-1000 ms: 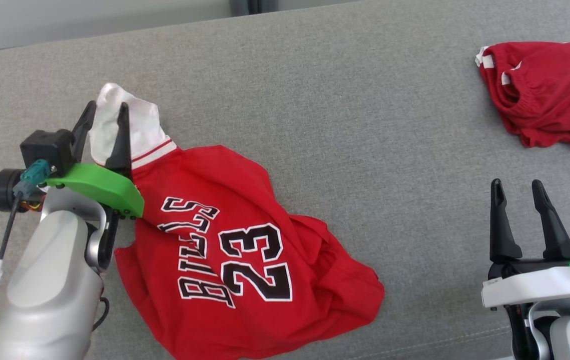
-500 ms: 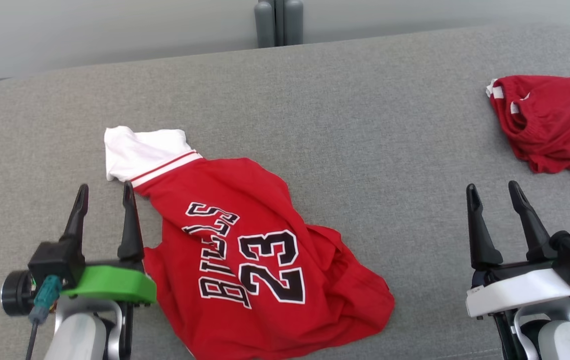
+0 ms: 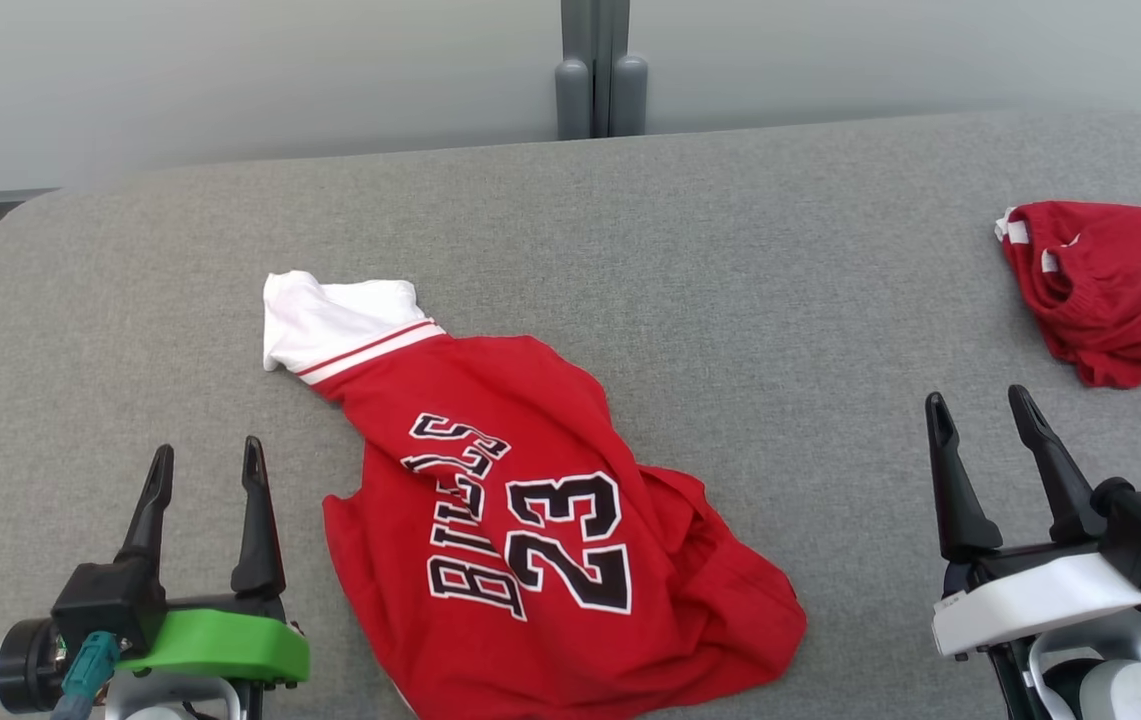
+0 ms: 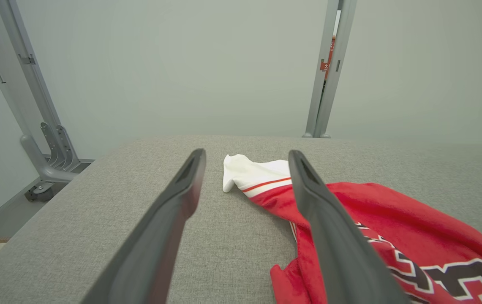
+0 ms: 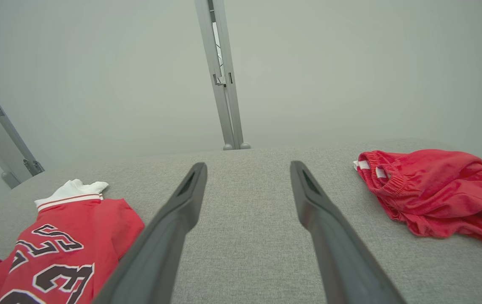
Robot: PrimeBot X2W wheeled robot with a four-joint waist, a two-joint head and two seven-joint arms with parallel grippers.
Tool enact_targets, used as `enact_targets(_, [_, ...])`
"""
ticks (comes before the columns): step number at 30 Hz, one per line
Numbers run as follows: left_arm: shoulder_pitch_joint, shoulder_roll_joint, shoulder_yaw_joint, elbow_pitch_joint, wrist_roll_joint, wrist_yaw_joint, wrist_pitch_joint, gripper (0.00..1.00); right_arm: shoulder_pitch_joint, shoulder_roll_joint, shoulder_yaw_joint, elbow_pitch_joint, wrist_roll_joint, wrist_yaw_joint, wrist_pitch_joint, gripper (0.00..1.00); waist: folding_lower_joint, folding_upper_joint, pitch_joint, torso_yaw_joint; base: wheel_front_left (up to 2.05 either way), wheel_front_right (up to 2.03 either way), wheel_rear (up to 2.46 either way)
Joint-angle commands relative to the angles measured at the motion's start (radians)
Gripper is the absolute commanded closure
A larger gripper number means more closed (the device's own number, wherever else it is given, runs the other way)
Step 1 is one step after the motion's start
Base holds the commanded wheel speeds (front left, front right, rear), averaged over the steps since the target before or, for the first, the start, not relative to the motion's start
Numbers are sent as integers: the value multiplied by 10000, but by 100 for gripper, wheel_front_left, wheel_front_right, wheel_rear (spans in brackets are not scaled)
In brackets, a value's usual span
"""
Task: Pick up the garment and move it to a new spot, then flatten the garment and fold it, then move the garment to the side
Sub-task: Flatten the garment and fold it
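Apparently our jersey (image 3: 530,450) lies at its new spot, rumpled on the grey table (image 3: 730,300), left of the table's middle. We hold the left gripper (image 3: 208,447) and right gripper (image 3: 976,395) released and empty above the table's near edge. Flattening, folding and moving aside remain.

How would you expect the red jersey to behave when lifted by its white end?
Probably floppy: the red jersey lies rumpled and folded, so it should drape and hang. Likely light, since the cloth looks thin.
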Motion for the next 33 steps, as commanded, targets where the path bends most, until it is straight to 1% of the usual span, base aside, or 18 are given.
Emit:
enact_targets(1, [150,91,-30,-40,-2,46,35,0,102,-50,-29,23,50,-11,48,0,0,0,-23,-22,0,0,0])
enact_targets(7, [-6,114,-123,-38,42,44,73,0,175,-35,26,200,48,-11,119,0,0,0,27,2,0,0,0])
enact_targets(11, [-251,87,-173,-73,67,16,51,0,196,-68,489,535,115,-11,311,0,0,0,247,107,0,0,0])
enact_targets(15, [-520,-8,-273,-99,123,-40,1,0,8,-204,1505,1262,312,-11,487,0,0,0,620,316,0,0,0])
enact_targets(18, [-734,-124,-326,-60,65,-95,-45,0,-411,-274,2249,1952,520,-11,412,0,0,0,903,508,0,0,0])
enact_targets(25, [-1290,-351,-427,150,153,-300,-102,0,-1581,-329,3077,3731,836,-13,214,0,0,0,1465,1005,0,0,0])
enact_targets(26, [-1363,-394,-428,181,167,-306,-114,0,-1784,-329,3094,3994,872,-11,173,13,0,0,1521,1068,0,0,0])
enact_targets(27, [-1404,-423,-432,205,188,-330,-122,0,-1919,-326,3132,4175,910,-11,156,54,0,0,1562,1126,0,0,0])
enact_targets(28, [-1450,-460,-432,245,204,-359,-129,0,-2081,-331,3154,4353,926,-11,125,100,0,0,1598,1177,0,0,0])
enact_targets(30, [-1534,-550,-423,287,206,-395,-116,0,-2322,-412,3093,4532,1003,-11,-25,100,0,0,1637,1249,0,0,0])
enact_targets(33, [-1603,-655,-335,229,287,-451,-120,0,-2565,-611,2900,4484,1102,-11,-285,100,0,0,1662,1282,0,0,0])
